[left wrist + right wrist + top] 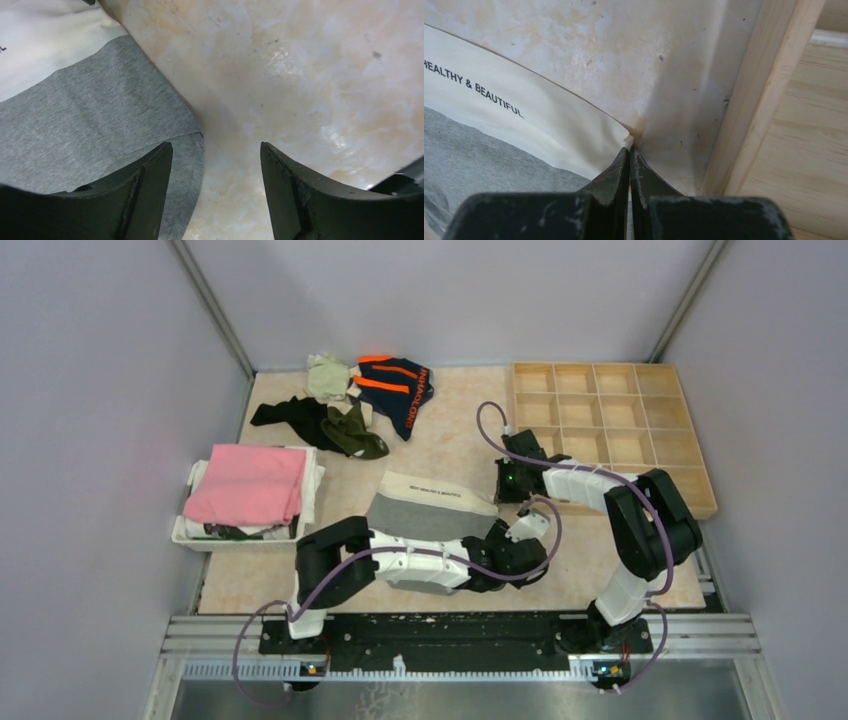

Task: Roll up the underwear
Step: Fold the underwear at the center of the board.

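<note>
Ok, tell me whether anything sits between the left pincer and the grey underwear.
Nothing visible does. The left pincer hangs open right over a corner of the grey underwear, with bare table beside it.

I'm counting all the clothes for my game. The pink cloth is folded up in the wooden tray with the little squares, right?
Not quite. The pink cloth is folded up, but it lies on top of the white basket at the left side of the table, not in the wooden tray on the right. The top view shows this.
</note>
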`<move>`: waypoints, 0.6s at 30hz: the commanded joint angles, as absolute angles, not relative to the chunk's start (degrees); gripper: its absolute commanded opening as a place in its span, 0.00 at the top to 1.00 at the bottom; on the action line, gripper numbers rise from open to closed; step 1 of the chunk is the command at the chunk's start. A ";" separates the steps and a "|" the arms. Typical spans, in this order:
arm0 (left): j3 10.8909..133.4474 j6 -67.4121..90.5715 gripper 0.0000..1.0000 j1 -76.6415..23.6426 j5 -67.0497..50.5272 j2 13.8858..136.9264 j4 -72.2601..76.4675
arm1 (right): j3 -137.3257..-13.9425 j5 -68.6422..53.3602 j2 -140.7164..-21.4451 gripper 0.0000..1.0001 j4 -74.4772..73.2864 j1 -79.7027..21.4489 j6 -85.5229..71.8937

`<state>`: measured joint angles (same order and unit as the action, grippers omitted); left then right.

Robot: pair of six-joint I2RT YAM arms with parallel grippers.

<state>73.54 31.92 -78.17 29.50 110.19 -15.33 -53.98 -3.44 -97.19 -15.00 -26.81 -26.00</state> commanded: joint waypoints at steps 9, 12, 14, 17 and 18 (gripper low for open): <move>77.57 28.49 0.33 -78.40 34.87 114.75 -19.17 | -52.67 -4.14 -96.01 1.00 -16.30 -26.24 -25.04; 78.02 28.13 0.35 -78.40 34.55 115.83 -19.09 | -52.60 -4.13 -95.98 1.00 -16.26 -26.21 -24.92; 78.27 27.83 0.37 -78.40 34.46 116.41 -19.07 | -52.63 -4.18 -95.98 1.00 -16.34 -26.18 -24.88; 78.27 27.48 0.43 -78.40 34.52 116.80 -19.28 | -52.65 -4.06 -95.91 1.00 -16.43 -26.11 -24.70; 78.25 27.47 0.45 -78.40 34.60 116.89 -19.48 | -52.69 -4.05 -95.89 1.00 -16.44 -26.14 -24.60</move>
